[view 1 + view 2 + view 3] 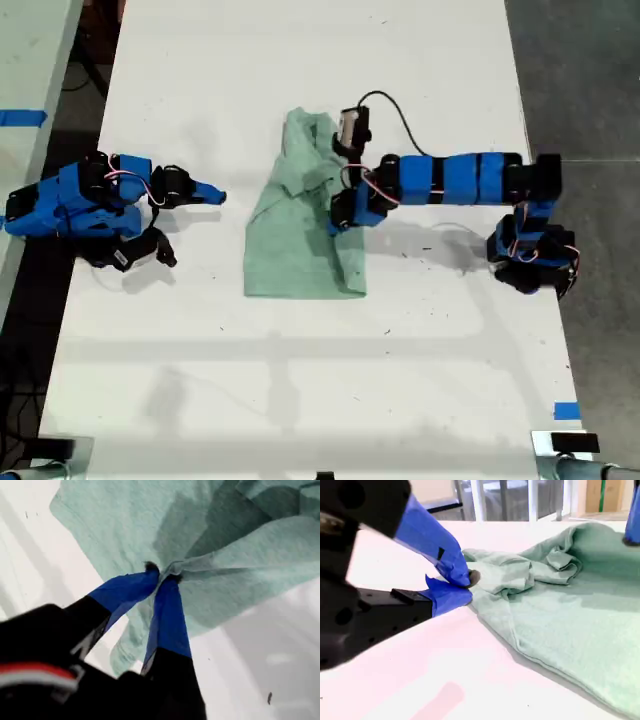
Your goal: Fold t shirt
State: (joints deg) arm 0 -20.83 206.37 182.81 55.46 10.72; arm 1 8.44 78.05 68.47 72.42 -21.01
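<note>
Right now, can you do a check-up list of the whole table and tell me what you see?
Surface: white table, a few small dark specks.
Job's things: green t shirt, wrinkled, partly folded, mid-table.
Clutter: nothing seen.
Grippers: my first gripper pinches a bunch of shirt cloth, fingers closed; my second gripper sits beside the shirt's edge, and I cannot tell if its fingers grip cloth.
Cables: black cable loops over the arm on the exterior view's right.
Surroundings: blue tape near the table's edge; dark floor.
</note>
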